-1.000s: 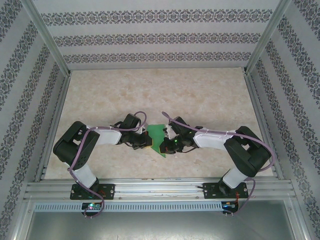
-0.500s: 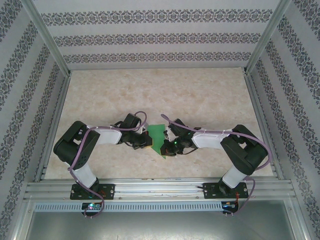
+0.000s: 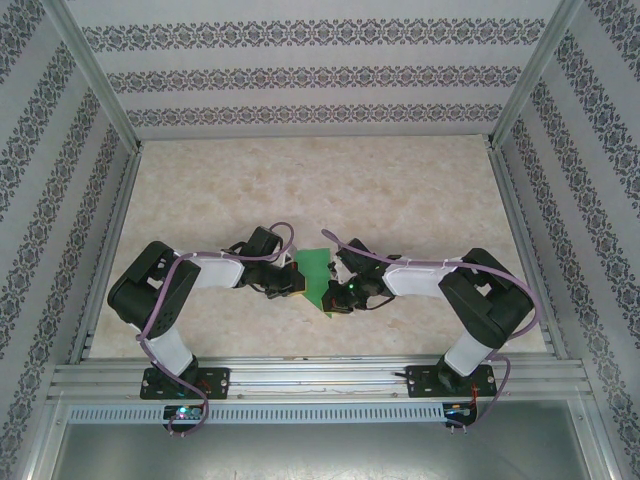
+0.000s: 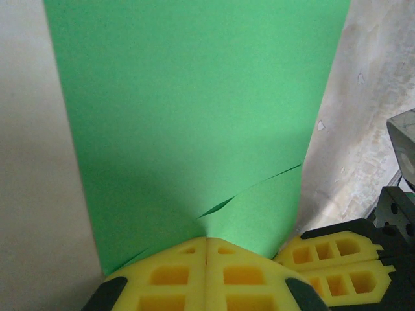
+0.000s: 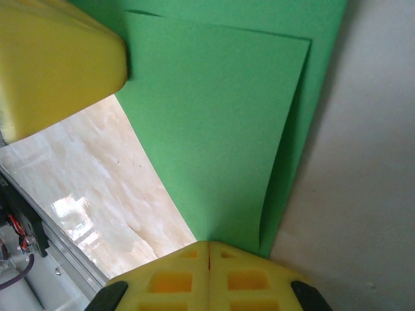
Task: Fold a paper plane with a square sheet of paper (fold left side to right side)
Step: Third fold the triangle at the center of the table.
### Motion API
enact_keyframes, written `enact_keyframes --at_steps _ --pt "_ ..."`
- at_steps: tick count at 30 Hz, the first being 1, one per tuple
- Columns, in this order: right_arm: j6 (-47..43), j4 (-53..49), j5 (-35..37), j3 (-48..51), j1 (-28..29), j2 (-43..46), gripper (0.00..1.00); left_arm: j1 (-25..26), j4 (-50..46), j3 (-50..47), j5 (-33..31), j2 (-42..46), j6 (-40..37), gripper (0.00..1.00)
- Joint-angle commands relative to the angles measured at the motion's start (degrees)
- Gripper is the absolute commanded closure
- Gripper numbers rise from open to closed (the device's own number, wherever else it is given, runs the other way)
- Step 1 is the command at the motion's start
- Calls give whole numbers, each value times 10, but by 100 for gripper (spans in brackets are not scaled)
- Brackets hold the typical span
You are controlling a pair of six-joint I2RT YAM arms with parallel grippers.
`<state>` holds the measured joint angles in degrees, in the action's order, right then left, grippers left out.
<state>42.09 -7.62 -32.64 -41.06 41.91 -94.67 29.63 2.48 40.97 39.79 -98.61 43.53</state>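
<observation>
Green sheet: we are pinching its left edge in the left gripper, and pressing on its right edge with the right gripper.

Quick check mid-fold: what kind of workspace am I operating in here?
Probably a purpose-built robot test booth rather than a home: wallpapered panels held in an aluminium frame enclose a marble-look tabletop, with a slotted mounting rail along its near edge.

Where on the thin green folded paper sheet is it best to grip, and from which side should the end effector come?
Probably at an edge, coming edge-on and pinching both layers: the thin green folded paper sheet is flat, with no body to grasp. The left end effector holds it so.
</observation>
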Motion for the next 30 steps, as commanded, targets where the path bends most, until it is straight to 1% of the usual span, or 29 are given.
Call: enact_keyframes --at_steps 1,12,22,25,30 --pt "-3 -42 12 14 10 -12 93 4 -85 -14 -70 -38 -10 95" --pt "-16 -92 9 29 20 3 94 5 -98 -8 -79 -47 -8 95" --pt "-19 -127 9 54 21 51 94 5 -100 -8 -79 -49 -7 95" --pt "-23 -136 7 50 10 85 94 5 -94 -10 -77 -48 -2 95" --pt "-23 -111 -13 45 -19 139 94 5 -73 -17 -69 -47 10 95"
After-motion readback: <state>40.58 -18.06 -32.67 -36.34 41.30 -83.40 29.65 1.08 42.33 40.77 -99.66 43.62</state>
